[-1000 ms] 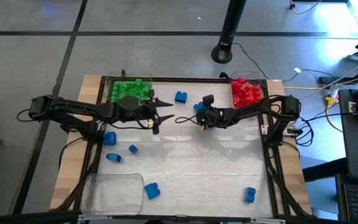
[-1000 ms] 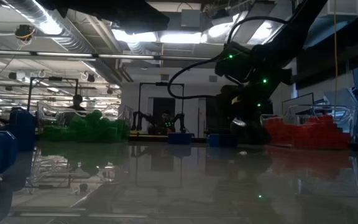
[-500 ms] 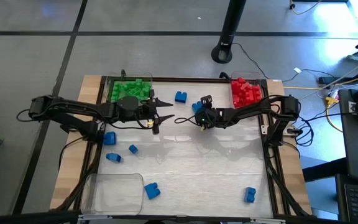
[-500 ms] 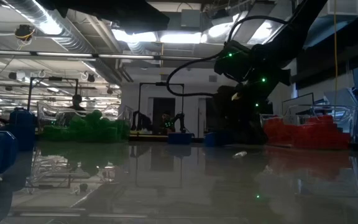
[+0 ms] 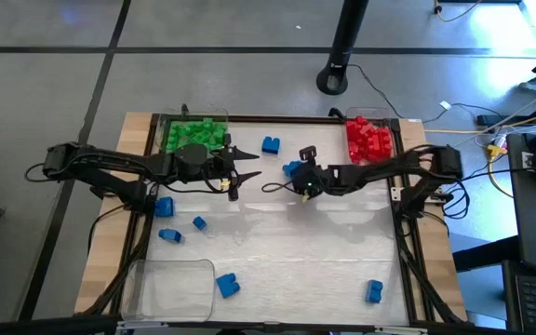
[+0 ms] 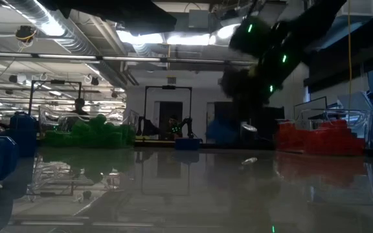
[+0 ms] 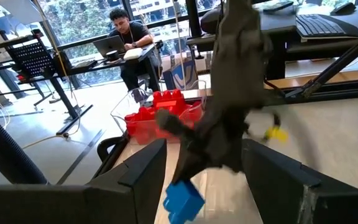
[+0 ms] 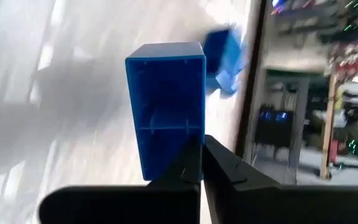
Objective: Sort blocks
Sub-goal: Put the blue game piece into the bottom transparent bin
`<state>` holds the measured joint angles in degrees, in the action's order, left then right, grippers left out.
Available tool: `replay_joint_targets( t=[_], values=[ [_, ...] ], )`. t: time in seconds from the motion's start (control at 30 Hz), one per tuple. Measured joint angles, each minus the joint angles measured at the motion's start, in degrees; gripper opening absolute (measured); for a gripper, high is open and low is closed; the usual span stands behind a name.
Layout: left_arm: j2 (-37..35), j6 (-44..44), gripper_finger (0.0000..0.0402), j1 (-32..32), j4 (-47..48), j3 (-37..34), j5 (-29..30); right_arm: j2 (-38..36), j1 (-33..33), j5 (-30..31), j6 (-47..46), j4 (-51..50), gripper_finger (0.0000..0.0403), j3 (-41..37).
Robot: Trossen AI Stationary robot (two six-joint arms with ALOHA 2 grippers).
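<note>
Pinching a small blue studded plastic brick [image 8: 166, 115] between closed fingertips, the right gripper [image 5: 298, 173] sits near table centre, with a loose blue brick [image 5: 271, 144] at its eleven o'clock. Only the right wrist view shows the brick's hollow underside; no writing is legible anywhere. The left gripper [image 5: 247, 165], fingers spread and empty, waits at nine o'clock.
</note>
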<state>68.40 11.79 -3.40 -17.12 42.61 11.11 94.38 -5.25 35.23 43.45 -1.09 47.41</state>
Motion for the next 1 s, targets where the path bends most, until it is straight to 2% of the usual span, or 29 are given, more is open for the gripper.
replay_joint_targets(
  t=[0.23,0.43,0.73,0.87,1.0],
  values=[
    [0.00,0.25,0.0198,1.01,0.60,0.00,0.01,-12.10,2.82,-2.72,-4.84,-5.71,0.0003,0.03],
    [0.78,4.69,0.0198,3.25,0.23,0.04,-0.01,-18.10,5.42,-6.33,-8.11,-6.66,0.0002,0.03],
    [8.06,17.31,0.0198,4.57,-5.58,0.03,0.00,-19.34,7.29,-10.66,-9.47,-1.89,0.0002,0.05],
    [10.99,19.24,0.0198,4.52,-10.72,0.04,0.00,-19.34,7.12,-10.87,-10.48,-1.67,0.0002,0.05],
    [13.08,20.85,0.0198,4.59,-11.97,0.94,0.02,-19.34,7.12,-10.87,-10.48,-1.50,0.0002,0.05]
  ],
)
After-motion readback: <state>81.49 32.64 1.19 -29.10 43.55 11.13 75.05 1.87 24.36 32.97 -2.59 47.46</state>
